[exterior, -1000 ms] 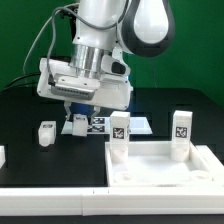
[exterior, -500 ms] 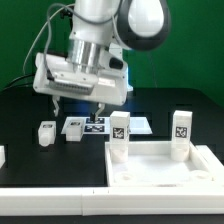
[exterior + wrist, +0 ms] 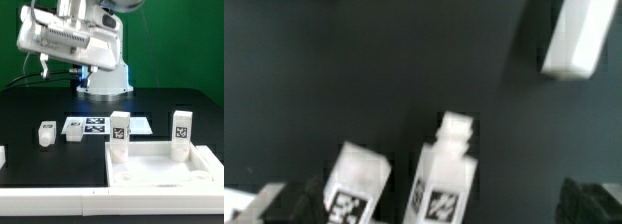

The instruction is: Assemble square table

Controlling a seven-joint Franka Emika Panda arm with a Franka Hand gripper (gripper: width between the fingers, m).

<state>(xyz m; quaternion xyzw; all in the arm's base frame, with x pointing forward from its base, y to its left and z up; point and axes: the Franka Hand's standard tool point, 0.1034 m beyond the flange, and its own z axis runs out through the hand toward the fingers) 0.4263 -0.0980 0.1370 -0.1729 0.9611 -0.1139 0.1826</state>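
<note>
Gripper [image 3: 436, 204] has risen off the two loose short white tagged legs [image 3: 46, 133], fingers [image 3: 278, 205] wide, empty; large white rimmed square plastic panel [image 3: 160, 178] carries two upright legs [image 3: 120, 137].

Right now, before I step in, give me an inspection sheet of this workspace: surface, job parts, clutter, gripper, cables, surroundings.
Surface: black table; white border strips along its near edge.
Job's things: square panel at the exterior view's right, upright legs at its far corners; loose legs lying on the table.
Clutter: nothing seen; only the marker board.
Grippers: gripper high above the table, fingers apparently apart, holding nothing.
Cables: dark cables hang beside the arm.
Surroundings: green backdrop.
</note>
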